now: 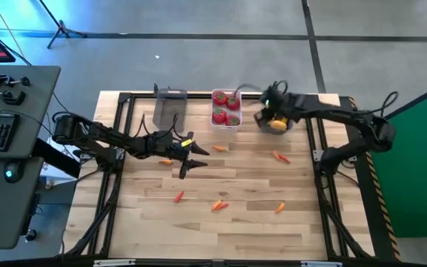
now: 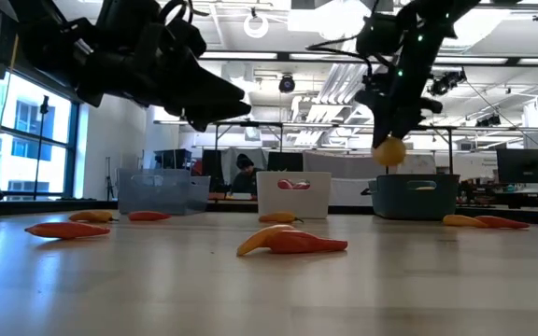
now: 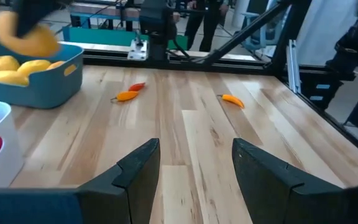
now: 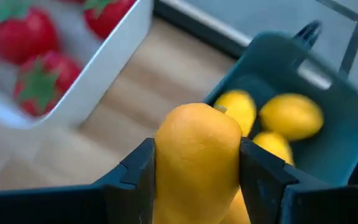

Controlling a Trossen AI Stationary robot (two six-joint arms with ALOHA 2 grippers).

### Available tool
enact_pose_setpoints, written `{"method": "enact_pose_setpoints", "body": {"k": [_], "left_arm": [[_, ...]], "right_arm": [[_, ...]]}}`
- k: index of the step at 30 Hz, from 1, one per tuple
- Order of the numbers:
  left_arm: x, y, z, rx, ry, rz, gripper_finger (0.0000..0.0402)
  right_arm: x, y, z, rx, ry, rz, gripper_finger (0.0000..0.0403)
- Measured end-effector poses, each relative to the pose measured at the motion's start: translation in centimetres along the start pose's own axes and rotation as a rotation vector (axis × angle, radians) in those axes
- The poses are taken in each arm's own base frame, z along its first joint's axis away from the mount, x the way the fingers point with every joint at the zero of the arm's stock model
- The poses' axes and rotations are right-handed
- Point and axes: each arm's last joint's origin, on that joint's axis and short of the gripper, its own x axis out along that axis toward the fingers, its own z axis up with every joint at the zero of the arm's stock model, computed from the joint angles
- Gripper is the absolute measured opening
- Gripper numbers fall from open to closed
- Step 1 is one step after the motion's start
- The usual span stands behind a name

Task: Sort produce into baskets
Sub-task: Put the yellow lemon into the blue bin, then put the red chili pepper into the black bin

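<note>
My right gripper (image 1: pixel 273 119) is shut on a yellow lemon (image 4: pixel 197 155) and holds it just above the dark teal bin (image 1: pixel 288 126), which has several lemons (image 4: pixel 291 115) in it. In the low view the lemon (image 2: pixel 389 151) hangs above the teal bin (image 2: pixel 415 196). The white bin (image 1: pixel 226 123) holds red strawberries (image 1: pixel 219 115). The smoky grey bin (image 1: pixel 169 104) stands to its left. My left gripper (image 1: pixel 191 159) is open and empty over the middle of the table, near an orange chili pepper (image 1: pixel 167 161).
Several orange and red chili peppers lie loose on the wooden table, among them one (image 1: pixel 280 156) right of centre, one (image 1: pixel 179 196) and one (image 1: pixel 219 205) toward the front. A black frame (image 1: pixel 117 133) edges the table. A person sits in the room behind.
</note>
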Motion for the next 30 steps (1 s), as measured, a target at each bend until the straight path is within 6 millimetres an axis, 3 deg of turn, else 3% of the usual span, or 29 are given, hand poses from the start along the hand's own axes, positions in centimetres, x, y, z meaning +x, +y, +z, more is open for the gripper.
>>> {"method": "enact_pose_setpoints", "body": {"k": [4,8,13,17,24,30], "left_arm": [[0.0,-0.1,0.0,0.009,0.000,-0.006,0.0186],[0.0,-0.1,0.0,0.009,0.001,-0.005,0.0186],[0.0,-0.1,0.0,0.004,0.001,-0.005,0.0186],[0.0,-0.1,0.0,0.003,0.001,-0.005,0.0186],[0.0,-0.1,0.0,-0.016,0.001,-0.005,0.0186],[0.0,-0.1,0.0,-0.016,0.001,-0.005,0.0186]], "right_arm": [[1.9,-3.3,1.9,0.027,-0.020,-0.034,0.0157],[4.6,-5.7,2.5,0.033,0.037,-0.091,0.0157],[7.6,-6.7,2.9,0.046,0.074,-0.095,0.0158],[8.9,-6.5,3.1,0.049,0.063,-0.102,0.0188],[9.0,-6.6,3.3,0.022,0.056,-0.169,0.0268],[6.2,-5.3,4.2,-0.064,0.053,-0.138,0.0288]]}}
